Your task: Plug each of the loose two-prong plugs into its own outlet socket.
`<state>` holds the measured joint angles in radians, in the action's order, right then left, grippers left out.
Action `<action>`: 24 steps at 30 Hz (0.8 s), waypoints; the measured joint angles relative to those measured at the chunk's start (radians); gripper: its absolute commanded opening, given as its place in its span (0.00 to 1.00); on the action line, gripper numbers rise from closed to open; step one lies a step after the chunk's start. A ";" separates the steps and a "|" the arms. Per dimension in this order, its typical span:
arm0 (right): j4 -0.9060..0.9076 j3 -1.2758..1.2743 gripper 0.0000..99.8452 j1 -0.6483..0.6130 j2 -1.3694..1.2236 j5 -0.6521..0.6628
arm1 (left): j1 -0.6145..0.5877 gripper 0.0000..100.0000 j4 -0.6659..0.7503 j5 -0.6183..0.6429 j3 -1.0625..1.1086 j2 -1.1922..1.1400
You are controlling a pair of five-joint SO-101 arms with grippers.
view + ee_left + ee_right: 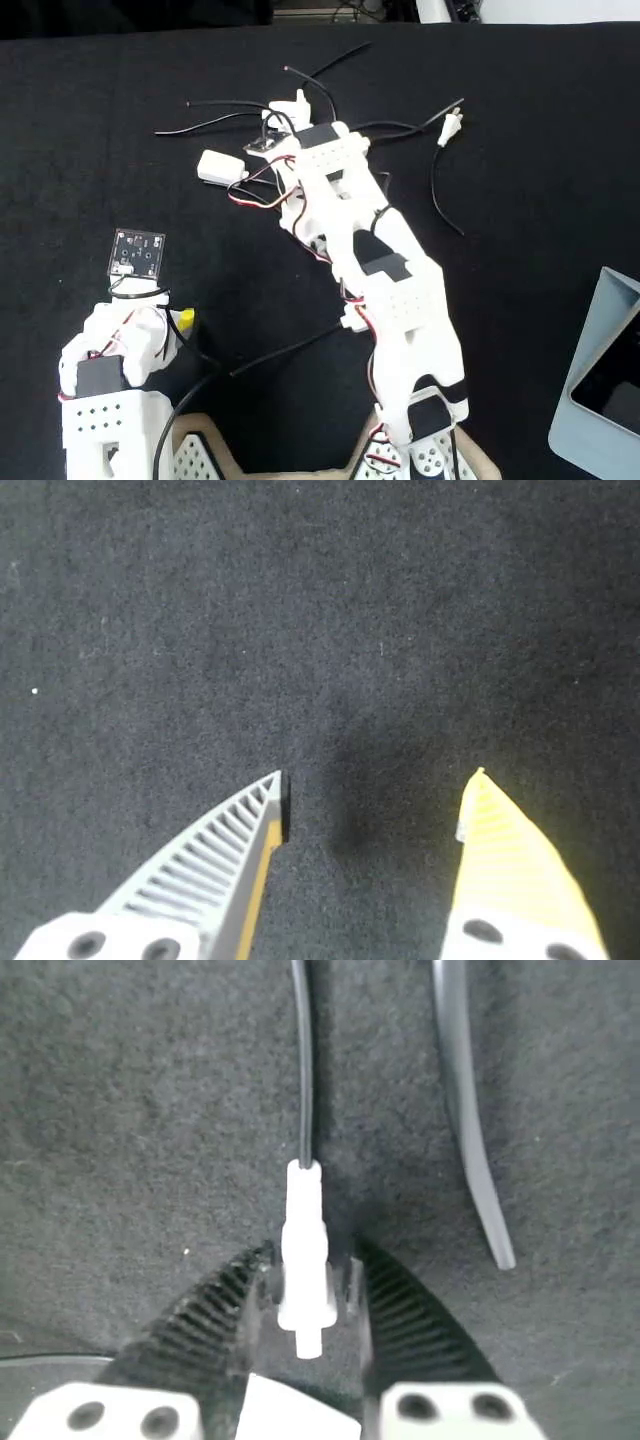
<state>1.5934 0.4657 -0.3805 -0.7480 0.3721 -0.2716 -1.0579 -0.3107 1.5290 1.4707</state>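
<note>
A white two-prong plug (303, 1260) on a thin black cable (305, 1060) lies on the black cloth, with my right gripper (311, 1252) closing on its body from both sides. From above, that gripper (288, 112) is near the middle of the table, with a white outlet block (220, 166) beyond it to the left. Another loose white plug (450, 127) with a black cable lies to the far right. Near the front left my left gripper (379, 780) stands open above bare cloth, nothing between its fingers. A small black square camera board (137, 253) is mounted on it.
Several thin black cables (225, 112) sprawl around the far middle of the table; one cable end (465, 1110) lies beside the plug between my right gripper's fingers. A grey container (600, 390) stands at the right edge. Another cable runs between the arm bases (280, 352).
</note>
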 measured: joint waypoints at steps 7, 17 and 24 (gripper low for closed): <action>0.009 0.044 0.09 0.000 0.000 0.000 | 0.000 0.28 0.000 0.000 0.000 0.000; 0.031 0.046 0.06 -0.003 -0.037 0.000 | 0.000 0.28 0.000 0.000 0.000 0.000; 0.038 0.046 0.06 -0.003 -0.037 0.000 | 0.000 0.28 0.000 0.000 0.000 0.000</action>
<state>1.6318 0.5117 -0.3836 -0.7848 0.3721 -0.2716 -1.0579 -0.3107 1.5290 1.4707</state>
